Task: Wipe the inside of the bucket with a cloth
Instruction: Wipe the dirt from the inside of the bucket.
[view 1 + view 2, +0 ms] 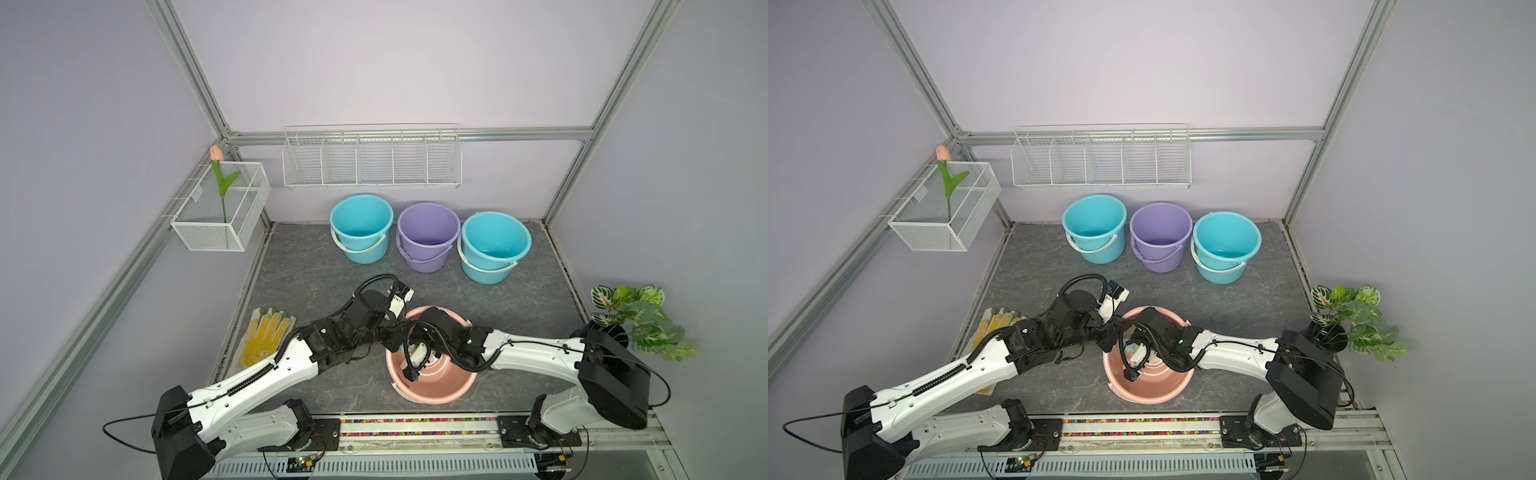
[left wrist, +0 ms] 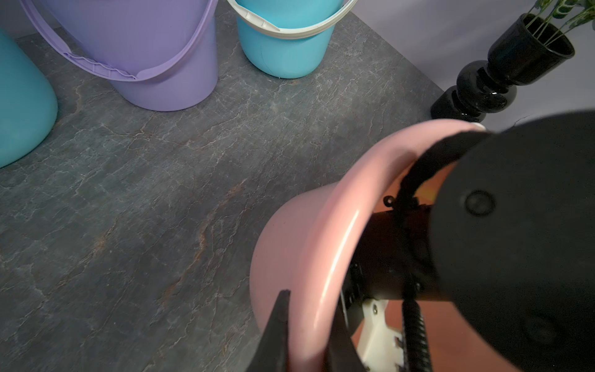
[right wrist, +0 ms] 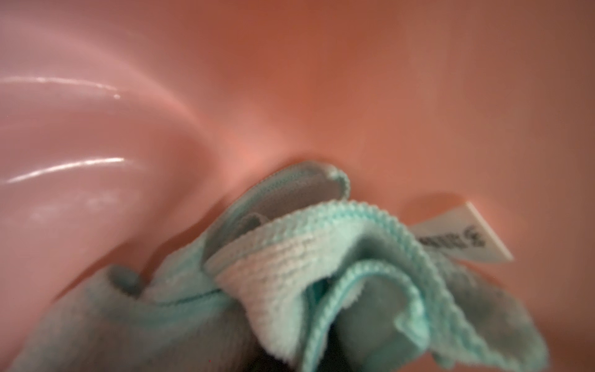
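Mint-green microfibre, soft and bunched: the cloth (image 3: pixel 322 273) is down inside the pink bucket (image 1: pixel 432 388), pressed against its smooth, glossy wall, with the white label (image 3: pixel 463 235) poking out. The right gripper (image 1: pixel 417 353) is clamped tight on the wad. It's light, floppy stuff, probably best held by a thick fold so it can't slip free. The left gripper (image 2: pixel 309 312) pinches the rounded rim, a jaw on either side. The thin plastic looks light and likely to slide.
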Robot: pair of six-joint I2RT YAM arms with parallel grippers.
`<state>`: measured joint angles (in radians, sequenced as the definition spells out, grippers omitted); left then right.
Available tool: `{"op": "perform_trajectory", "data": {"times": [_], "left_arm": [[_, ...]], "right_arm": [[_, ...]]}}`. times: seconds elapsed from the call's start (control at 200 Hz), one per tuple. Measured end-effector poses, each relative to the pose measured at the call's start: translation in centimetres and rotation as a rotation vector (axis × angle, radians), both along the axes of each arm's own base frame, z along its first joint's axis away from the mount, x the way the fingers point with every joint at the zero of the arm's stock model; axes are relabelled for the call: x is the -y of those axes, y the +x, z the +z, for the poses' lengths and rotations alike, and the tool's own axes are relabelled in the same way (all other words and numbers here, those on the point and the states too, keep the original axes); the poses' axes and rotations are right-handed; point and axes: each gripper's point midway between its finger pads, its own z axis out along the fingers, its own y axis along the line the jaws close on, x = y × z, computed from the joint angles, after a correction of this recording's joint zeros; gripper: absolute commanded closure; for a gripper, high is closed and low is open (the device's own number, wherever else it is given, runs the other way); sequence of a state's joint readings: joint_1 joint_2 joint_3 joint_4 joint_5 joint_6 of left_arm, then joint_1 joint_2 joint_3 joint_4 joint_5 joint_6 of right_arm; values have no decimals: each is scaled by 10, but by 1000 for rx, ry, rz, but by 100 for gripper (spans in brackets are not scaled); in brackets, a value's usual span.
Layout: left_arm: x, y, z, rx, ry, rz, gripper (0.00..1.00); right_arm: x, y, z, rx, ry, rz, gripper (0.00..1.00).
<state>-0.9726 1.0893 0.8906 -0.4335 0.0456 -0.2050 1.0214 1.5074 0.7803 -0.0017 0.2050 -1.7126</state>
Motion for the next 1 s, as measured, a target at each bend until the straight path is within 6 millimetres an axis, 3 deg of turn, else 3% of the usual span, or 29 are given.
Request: {"op": "perform_trajectory", "data": {"times": [0.355, 0.49, 0.6, 0.845, 1.0], "left_arm": [[-4, 2, -1, 1, 8, 16, 100], [-3, 1, 0, 2, 5, 12, 100], [-1, 1, 1, 7, 0, 7, 100], [2, 2, 3, 12, -11, 2, 100], [4, 1, -1, 4, 0, -5, 100]], "right_arm": [[-6, 0, -5, -99, 45, -40, 93], [-3, -3, 1, -106, 52, -43, 93], [3, -6, 17, -97, 69, -38, 93], [9, -16, 77, 15, 169, 37, 93], [10, -28, 97, 67, 165, 103, 93]]}}
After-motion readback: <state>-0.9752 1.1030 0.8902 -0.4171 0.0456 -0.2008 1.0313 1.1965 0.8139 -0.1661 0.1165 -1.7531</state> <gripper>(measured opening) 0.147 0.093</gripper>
